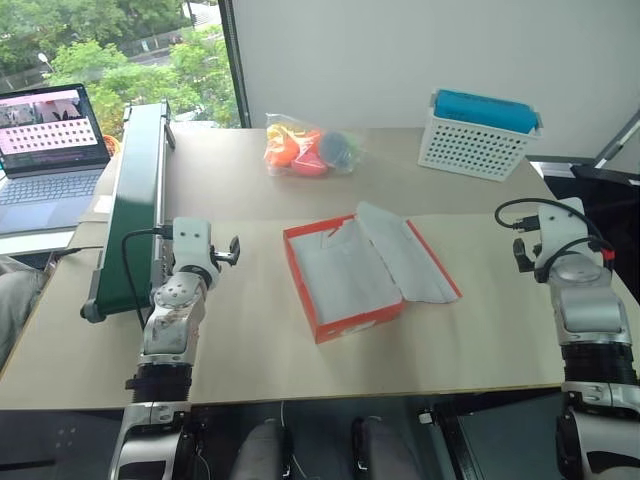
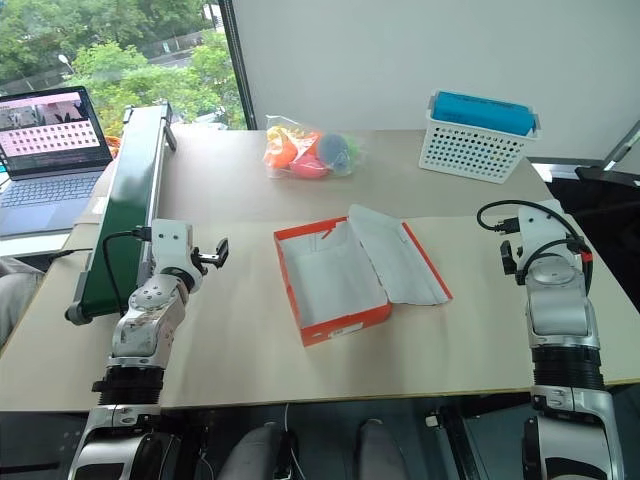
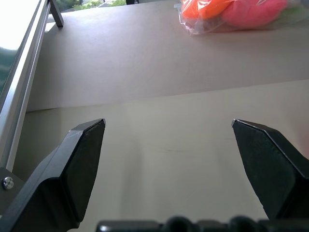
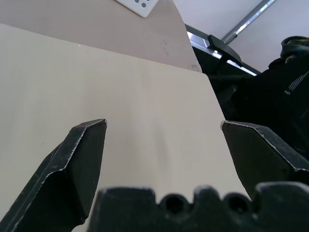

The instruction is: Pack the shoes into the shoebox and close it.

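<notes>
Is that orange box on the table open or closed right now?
Open. The shoebox lies with its lid folded out flat to one side, and white tissue paper shows inside. No shoes are visible in it.

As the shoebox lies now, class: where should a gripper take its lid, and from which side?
Probably the lid's free long edge, from the robot's right. The shoebox lies open, its lid folded flat on the table beside the box, tissue draped over it.

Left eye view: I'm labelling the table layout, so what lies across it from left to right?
laptop → green conveyor → left gripper → shoebox → white basket → right gripper
</notes>
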